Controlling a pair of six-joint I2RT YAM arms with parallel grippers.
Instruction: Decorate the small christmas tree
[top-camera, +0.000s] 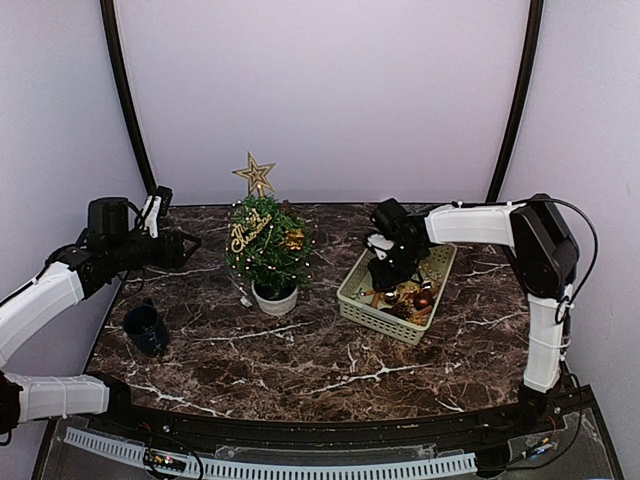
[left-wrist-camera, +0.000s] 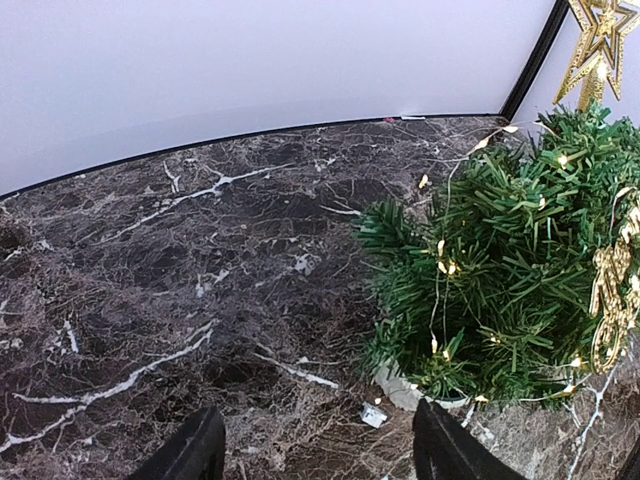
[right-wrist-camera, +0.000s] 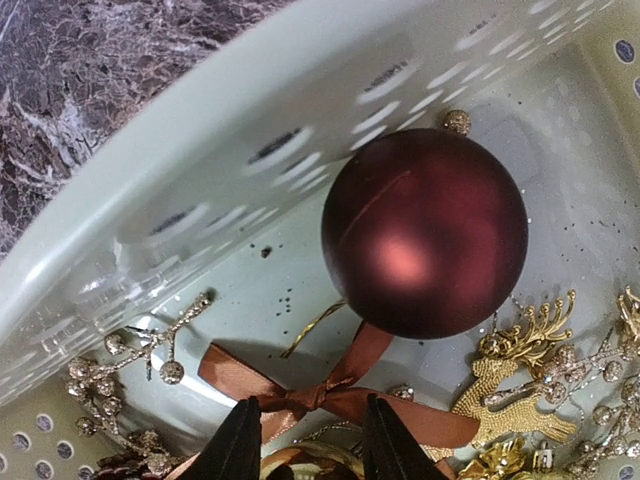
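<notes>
The small christmas tree (top-camera: 268, 250) stands in its white pot (top-camera: 275, 297) at mid-table, with a gold star (top-camera: 256, 172), a gold script sign and lights on it; the left wrist view shows the tree (left-wrist-camera: 500, 260) at the right. My left gripper (top-camera: 190, 243) hovers to the tree's left, open and empty (left-wrist-camera: 320, 460). My right gripper (top-camera: 385, 275) reaches down into the beige basket (top-camera: 380, 322). Its jaws (right-wrist-camera: 312, 445) stand apart on either side of a brown ribbon bow (right-wrist-camera: 310, 398), with a gold ornament just under it. A dark red ball (right-wrist-camera: 425, 232) lies beyond.
A dark blue cup (top-camera: 145, 328) sits at the table's left front. In the basket (right-wrist-camera: 200, 150) lie a gold reindeer (right-wrist-camera: 500, 390) and a beaded sprig (right-wrist-camera: 140, 350). A small white tag (left-wrist-camera: 373, 414) lies beside the pot (left-wrist-camera: 400, 390).
</notes>
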